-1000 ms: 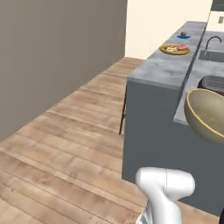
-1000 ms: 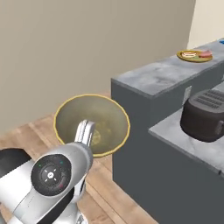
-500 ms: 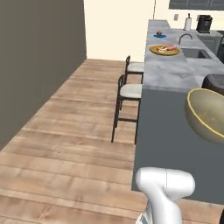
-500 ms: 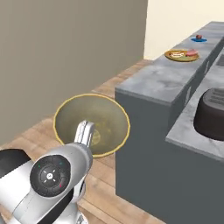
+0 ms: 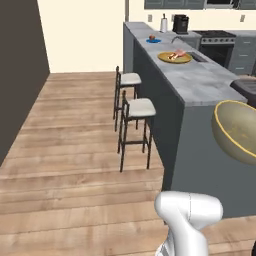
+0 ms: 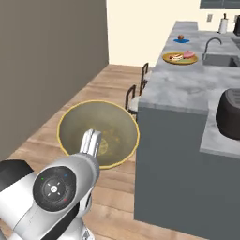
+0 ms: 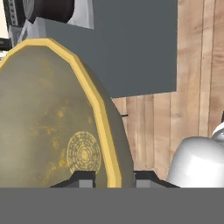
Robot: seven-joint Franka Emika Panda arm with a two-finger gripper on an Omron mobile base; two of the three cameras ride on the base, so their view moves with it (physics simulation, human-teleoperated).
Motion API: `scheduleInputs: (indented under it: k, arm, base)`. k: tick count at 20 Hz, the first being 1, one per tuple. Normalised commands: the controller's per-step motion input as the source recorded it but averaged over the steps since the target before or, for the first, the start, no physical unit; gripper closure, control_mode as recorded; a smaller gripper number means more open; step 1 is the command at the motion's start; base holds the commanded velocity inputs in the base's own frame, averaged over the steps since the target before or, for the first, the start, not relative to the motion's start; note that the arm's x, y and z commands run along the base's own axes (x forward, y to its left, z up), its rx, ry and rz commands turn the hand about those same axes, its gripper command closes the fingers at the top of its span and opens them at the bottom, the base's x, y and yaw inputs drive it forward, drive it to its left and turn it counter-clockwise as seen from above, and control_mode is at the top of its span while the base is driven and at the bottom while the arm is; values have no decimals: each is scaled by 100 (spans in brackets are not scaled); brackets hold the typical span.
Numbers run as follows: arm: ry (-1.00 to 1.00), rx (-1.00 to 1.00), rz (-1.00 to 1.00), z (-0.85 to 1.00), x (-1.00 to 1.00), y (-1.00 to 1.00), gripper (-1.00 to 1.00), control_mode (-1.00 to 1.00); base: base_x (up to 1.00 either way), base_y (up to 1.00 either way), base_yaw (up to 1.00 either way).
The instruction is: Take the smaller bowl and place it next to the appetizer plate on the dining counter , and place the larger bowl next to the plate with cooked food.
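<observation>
The dining counter [image 5: 200, 82] runs long, grey marbled top over a dark front, with two bar stools [image 5: 140, 107] beside it. The larger bowl [image 6: 98, 133] hangs in the air off the counter's near end, tipped on its side — the gripper [image 7: 113, 177] is clamped on its yellow rim, one finger on each side. Far along the top sits the plate with cooked food [image 6: 180, 58], and beyond it the appetizer plate [image 6: 181, 40], well apart. No readable writing or brand marks appear anywhere.
</observation>
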Motion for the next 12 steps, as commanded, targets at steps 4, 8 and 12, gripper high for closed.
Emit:
scheduleInputs:
  k: [4, 8, 12]
  arm:
    - [0, 0, 0, 0, 0, 0, 100, 100]
    - [0, 0, 0, 0, 0, 0, 100, 100]
    - [0, 0, 0, 0, 0, 0, 100, 100]
  base:
    - [78, 100, -54]
    - [91, 100, -56]
    - [100, 100, -61]
